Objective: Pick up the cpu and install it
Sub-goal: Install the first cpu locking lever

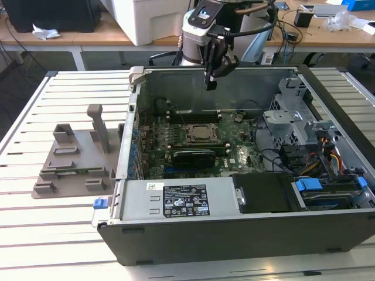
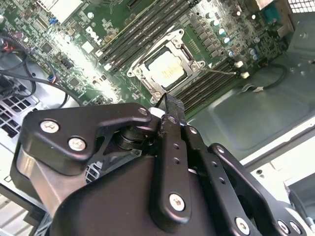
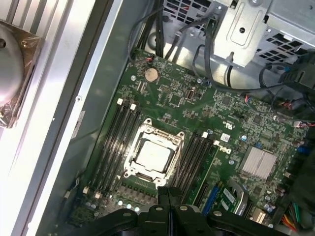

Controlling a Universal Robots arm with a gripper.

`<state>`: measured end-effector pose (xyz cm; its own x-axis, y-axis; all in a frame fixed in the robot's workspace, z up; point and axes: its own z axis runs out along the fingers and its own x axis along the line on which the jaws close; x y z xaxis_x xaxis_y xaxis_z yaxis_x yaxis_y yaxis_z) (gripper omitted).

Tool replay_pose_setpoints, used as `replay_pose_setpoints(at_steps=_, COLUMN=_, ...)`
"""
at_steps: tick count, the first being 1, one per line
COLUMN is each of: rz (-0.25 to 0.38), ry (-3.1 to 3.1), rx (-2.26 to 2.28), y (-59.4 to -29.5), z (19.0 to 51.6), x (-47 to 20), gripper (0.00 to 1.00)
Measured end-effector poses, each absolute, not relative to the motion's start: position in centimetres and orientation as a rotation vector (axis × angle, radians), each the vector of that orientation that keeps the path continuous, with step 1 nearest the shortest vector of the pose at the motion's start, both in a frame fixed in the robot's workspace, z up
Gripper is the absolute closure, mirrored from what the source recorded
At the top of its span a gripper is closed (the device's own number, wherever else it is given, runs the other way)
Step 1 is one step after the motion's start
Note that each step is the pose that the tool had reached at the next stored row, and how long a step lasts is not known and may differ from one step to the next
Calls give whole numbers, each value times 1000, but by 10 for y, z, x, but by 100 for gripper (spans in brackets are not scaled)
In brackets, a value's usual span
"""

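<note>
Hovering above open computer case (image 1: 328, 234), gripper (image 1: 210, 85) empty, fingers (image 3: 169, 196) pressed together. cpu (image 3: 153, 155) seated in socket frame (image 3: 132, 169) at motherboard (image 3: 231, 123) centre, well below gripper. Grey plastic holder (image 1: 70, 170) on table (image 1: 35, 234) outside case.

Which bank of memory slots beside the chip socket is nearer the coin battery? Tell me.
The bank beside the case wall; the other bank lies toward the finned heatsink.

The arm reaches in from the far side in the exterior view, wrist bent so the gripper (image 1: 211, 84) points straight down. Its black fingers (image 2: 170, 118) are pressed together — tips meeting, nothing between them.
</note>
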<state>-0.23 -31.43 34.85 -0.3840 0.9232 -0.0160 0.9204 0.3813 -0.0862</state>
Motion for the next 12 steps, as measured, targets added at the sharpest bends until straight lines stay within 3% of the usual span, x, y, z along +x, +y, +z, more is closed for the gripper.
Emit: replay_pose_setpoints(at_steps=12, rz=129, ry=-2693, rx=-1555, y=-314, z=348, x=-2, gripper=89)
